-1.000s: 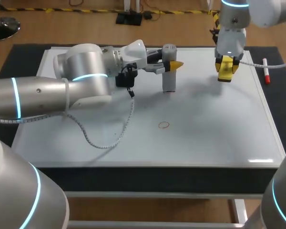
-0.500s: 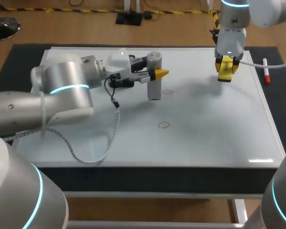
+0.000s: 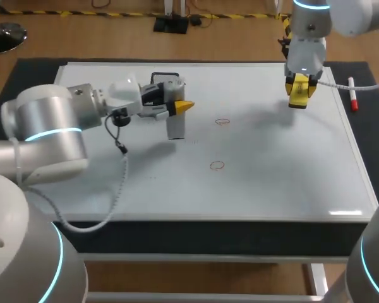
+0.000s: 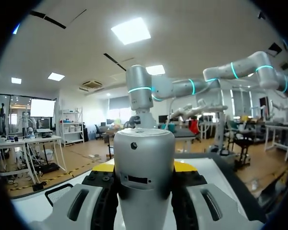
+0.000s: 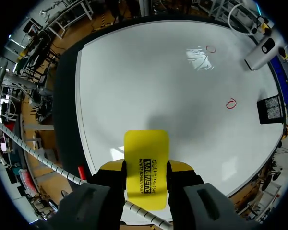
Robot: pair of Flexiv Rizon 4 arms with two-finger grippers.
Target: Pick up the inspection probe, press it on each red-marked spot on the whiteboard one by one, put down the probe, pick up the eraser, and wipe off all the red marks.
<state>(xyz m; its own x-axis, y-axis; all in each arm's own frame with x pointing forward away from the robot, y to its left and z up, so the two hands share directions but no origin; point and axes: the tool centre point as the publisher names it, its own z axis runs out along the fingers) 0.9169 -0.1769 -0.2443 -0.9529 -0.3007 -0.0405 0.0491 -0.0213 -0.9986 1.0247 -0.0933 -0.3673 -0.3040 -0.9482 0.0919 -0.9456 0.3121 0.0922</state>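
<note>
- The left arm (image 3: 47, 123) comes in from the left side. The left jaws are closed tight on the grey probe (image 3: 175, 123), with one finger on each side of it.
- The probe stands upright over the left middle of the whiteboard (image 3: 271, 183). I cannot tell if its foot touches the board.
- In the left wrist view, the probe (image 4: 144, 163) fills the gap between the jaws.
- The right arm (image 3: 309, 38) hangs over the far right part of the whiteboard. The right jaws grip the yellow eraser (image 3: 300, 93), and it looks lifted off the board.
- In the right wrist view, the eraser (image 5: 145, 165) pokes out ahead of the jaws.
- Two marks are on the board, the far red ring (image 3: 222, 121) and the near red ring (image 3: 217, 165). Both sit to the right of the probe, apart from it.
- A red pen (image 3: 352, 93) lies by the far right edge of the whiteboard.
- Done so far: the probe is picked up, and the eraser is picked up too.
- The pictures do not show if the rings have been pressed.
- Left to do, I think: put the probe down and wipe off both rings. No ring is wiped yet.
</note>
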